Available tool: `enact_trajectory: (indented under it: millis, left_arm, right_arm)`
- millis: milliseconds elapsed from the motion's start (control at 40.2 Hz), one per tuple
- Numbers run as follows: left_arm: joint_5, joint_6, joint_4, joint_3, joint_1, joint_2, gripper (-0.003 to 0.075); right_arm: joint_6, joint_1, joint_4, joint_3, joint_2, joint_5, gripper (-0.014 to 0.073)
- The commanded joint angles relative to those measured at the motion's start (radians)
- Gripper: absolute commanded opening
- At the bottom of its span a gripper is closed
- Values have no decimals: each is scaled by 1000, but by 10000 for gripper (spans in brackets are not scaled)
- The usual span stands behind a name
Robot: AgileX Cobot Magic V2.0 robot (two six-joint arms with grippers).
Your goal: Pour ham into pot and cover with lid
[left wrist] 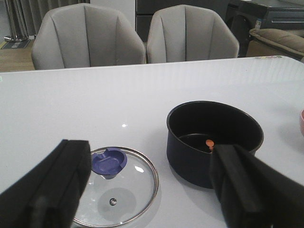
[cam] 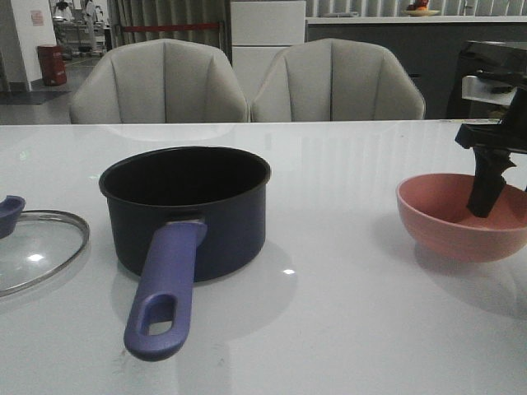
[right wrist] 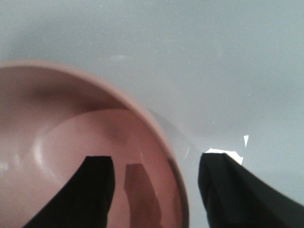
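The dark navy pot (cam: 226,222) stands left of the table's middle, its purple-blue handle (cam: 165,288) pointing at the near edge. One small orange-pink piece of ham lies on its black floor; the front view does not show it. The glass lid (cam: 37,247) lies flat at the far left with its knob (left wrist: 109,161) up. My left gripper (left wrist: 149,152) hovers open on the near side of the lid and the pot (left wrist: 199,161), outside the front view. My right gripper (cam: 496,185) is open, astride the pink bowl's rim (right wrist: 156,128), one finger inside.
The pink bowl (cam: 461,239) sits at the right of the white table (cam: 346,313) and looks empty inside. Two grey chairs (cam: 160,82) stand behind the far edge. A dark machine (cam: 494,58) is at the back right.
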Motion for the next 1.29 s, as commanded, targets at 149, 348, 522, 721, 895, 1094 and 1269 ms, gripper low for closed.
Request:
enact_trajectory:
  millis: [149, 348, 522, 721, 895, 1094, 1269]
  left_arm:
    - [-77, -1, -5, -29, -8, 11, 564]
    - [-77, -1, -5, -29, -8, 11, 564]
    - [-77, -1, -5, -29, -8, 11, 564]
    - [-77, -1, -5, -29, -8, 11, 564]
    - [-77, -1, -5, -29, -8, 11, 564]
    - [-77, -1, -5, -29, -8, 11, 564]
    - [-77, -1, -5, -29, -8, 11, 564]
  right_arm:
    - [-114, -5, 15, -22, -182, -15, 519]
    - [-121, -5, 27, 85, -358, -96, 519]
    - [-121, -5, 39, 228, -547, -210, 519]
    - [-121, 49, 44, 379, -772, -347, 519]
    - [-121, 123, 43, 483, -962, -435, 519]
    - [-120, 170, 53, 601, -1165, -522, 519]
    - [-120, 267, 62, 764, -1356, -648, 519]
